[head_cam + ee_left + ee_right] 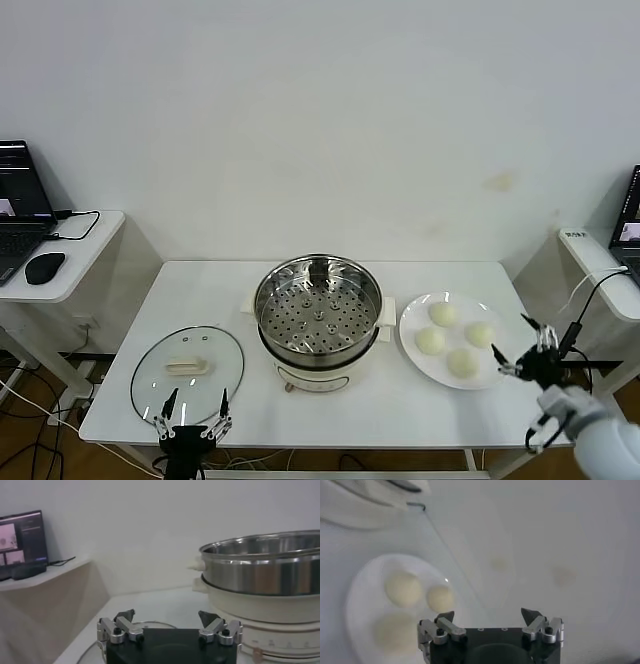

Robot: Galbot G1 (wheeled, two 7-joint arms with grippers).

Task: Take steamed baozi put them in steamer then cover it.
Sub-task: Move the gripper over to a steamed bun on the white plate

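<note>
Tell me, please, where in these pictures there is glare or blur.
Head view: sharp and evenly lit, with bright reflections on the steamer rim and soft shine on the lid. Left wrist view: the steamer wall shows banded highlights. Right wrist view: the buns and plate look soft and out of focus; the right gripper is sharper.

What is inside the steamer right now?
The steamer holds nothing: its perforated bottom shows bare. All four baozi sit on the white plate, and the cover lies on the table.

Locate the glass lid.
In the head view, the glass lid lies flat on the table's left front, beside the steamer.
</note>
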